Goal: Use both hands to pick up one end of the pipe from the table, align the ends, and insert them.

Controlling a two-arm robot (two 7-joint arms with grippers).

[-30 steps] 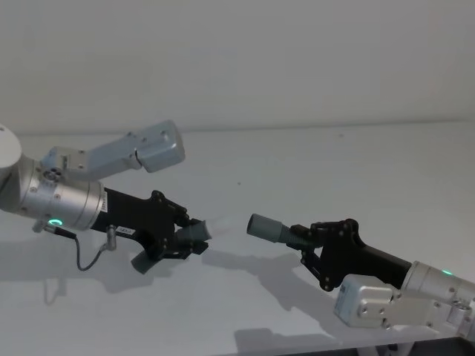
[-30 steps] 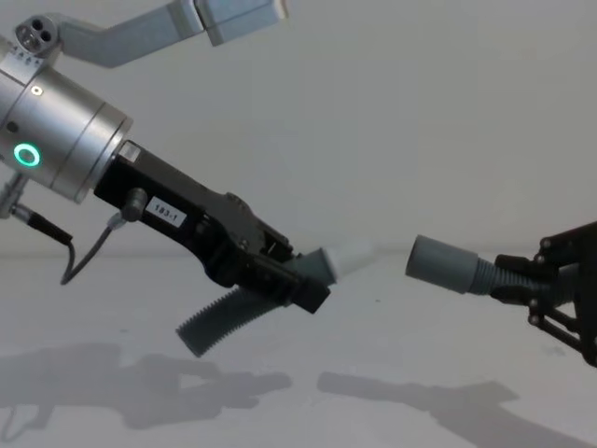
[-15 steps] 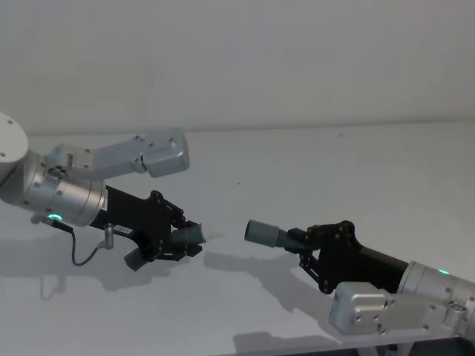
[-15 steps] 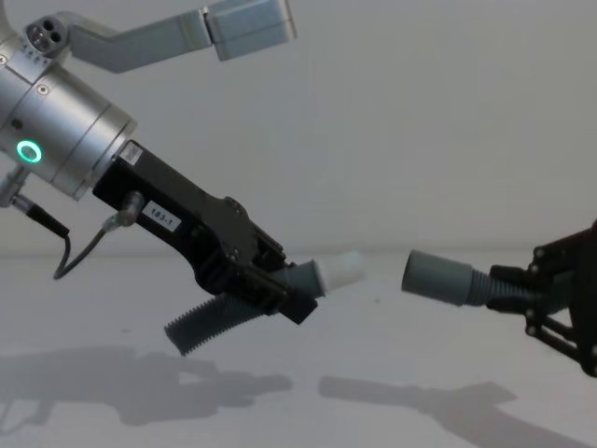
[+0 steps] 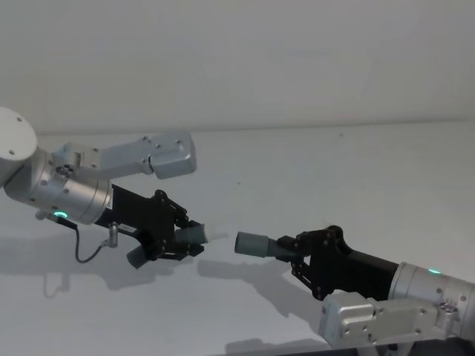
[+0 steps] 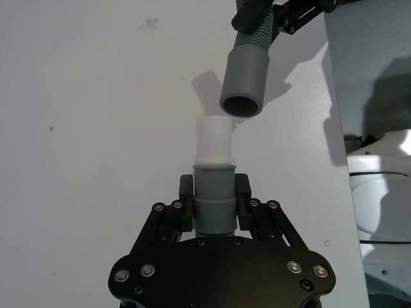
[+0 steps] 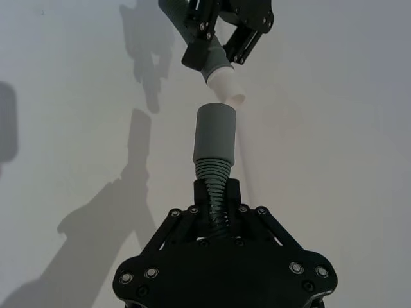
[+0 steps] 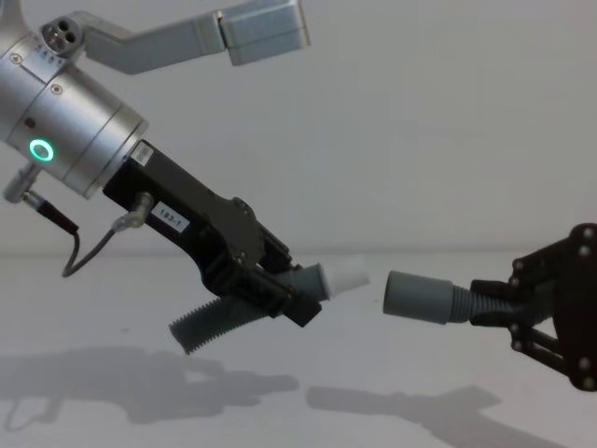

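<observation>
Clearance between the two ends is narrow: the white tip (image 8: 343, 274) and the grey cuff (image 8: 418, 296) are presented end to end, near each other but not touching, with a slim strip of open air left between them. In the left wrist view the cuff's open mouth is seen slightly off the tip's axis. The left gripper (image 5: 189, 241) is closed on the smooth grey collar of the left hose piece (image 8: 219, 322), just behind the white tip. The ribbed tail is left hanging below and behind the jaws, clear of the surface. The right gripper (image 5: 295, 252) is closed on the ribbed section of the right hose piece (image 5: 256, 244), just behind the cuff, which is projected well beyond the jaws. Both pieces are carried above the table (image 5: 356, 170), as is shown by the shadows cast beneath them. Open room is available on all sides of the joint. The table is a plain matte white surface, bounded at its far edge by a pale wall (image 5: 237, 59).
</observation>
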